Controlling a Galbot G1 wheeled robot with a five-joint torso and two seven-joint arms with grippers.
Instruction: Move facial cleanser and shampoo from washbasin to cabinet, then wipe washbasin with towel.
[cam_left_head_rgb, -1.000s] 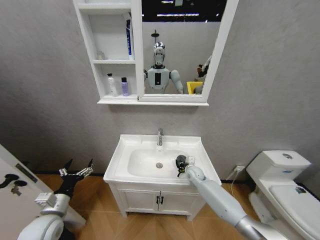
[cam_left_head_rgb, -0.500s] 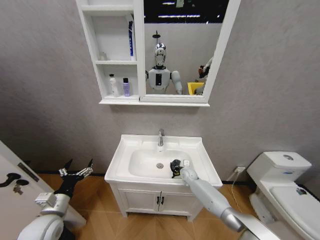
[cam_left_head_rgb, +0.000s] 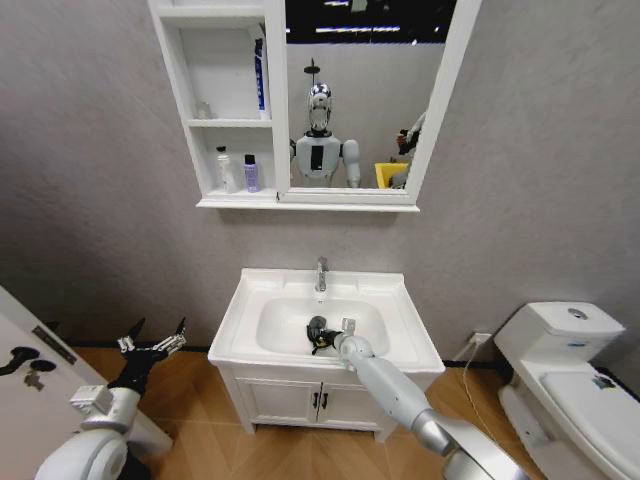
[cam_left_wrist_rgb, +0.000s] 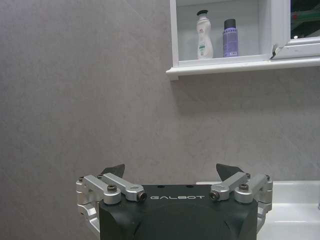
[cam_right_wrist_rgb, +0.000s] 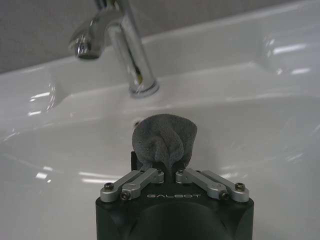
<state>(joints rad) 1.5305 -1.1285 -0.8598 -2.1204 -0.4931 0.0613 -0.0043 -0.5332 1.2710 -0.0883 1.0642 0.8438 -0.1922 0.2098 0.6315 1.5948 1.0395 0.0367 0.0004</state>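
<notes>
My right gripper (cam_left_head_rgb: 320, 336) is down in the bowl of the white washbasin (cam_left_head_rgb: 258, 295), shut on the dark grey towel (cam_right_wrist_rgb: 163, 141), which is bunched against the basin's inner surface below the chrome tap (cam_right_wrist_rgb: 125, 42). The towel (cam_left_head_rgb: 317, 331) sits near the middle of the bowl. On the cabinet's (cam_left_head_rgb: 190, 90) lower shelf stand a white bottle (cam_left_wrist_rgb: 203, 36) and a purple bottle (cam_left_wrist_rgb: 230, 38), seen in the head view as the white bottle (cam_left_head_rgb: 224, 170) and the purple bottle (cam_left_head_rgb: 251, 173). My left gripper (cam_left_wrist_rgb: 170, 172) is open, parked low at the left (cam_left_head_rgb: 155, 335) of the vanity.
A white toilet (cam_left_head_rgb: 570, 380) stands at the right. The two-door vanity (cam_left_head_rgb: 315, 400) is under the basin. A white panel with black handles (cam_left_head_rgb: 25, 365) is at the far left. The mirror (cam_left_head_rgb: 360, 90) reflects the robot.
My right gripper has dragged the towel leftward across the bowl, from the right rim side to the middle near the drain. The left arm has not moved.
</notes>
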